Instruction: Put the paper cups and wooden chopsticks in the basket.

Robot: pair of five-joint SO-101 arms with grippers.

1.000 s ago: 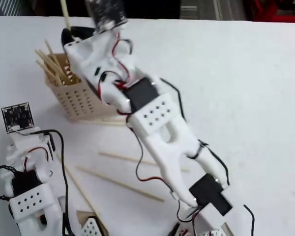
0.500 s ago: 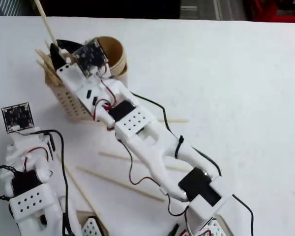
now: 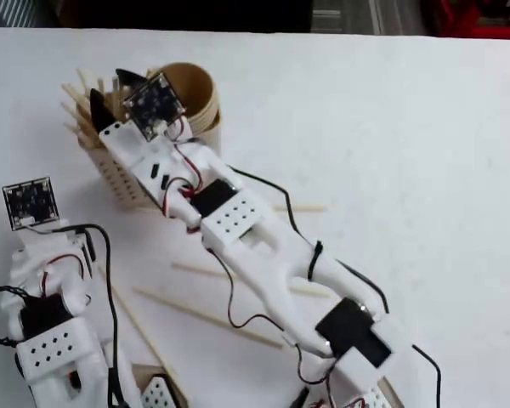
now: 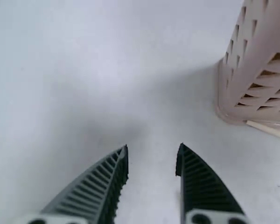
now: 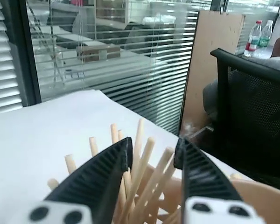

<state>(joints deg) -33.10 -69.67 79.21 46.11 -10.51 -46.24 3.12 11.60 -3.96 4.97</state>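
chopsticks [image 3: 76,100] upright, fanned in basket [image 3: 129,183] | right gripper [image 3: 110,92] above

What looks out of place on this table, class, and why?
Several chopsticks lie scattered on the table near the basket, pointing different ways, while others stand inside it. Nothing looks broken.

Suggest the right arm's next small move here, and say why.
Probably lift the right gripper clear of the basket and swing it toward the loose chopsticks on the table. Its jaws stand apart with nothing between them, above the standing chopsticks in the basket, while several lie outside it.
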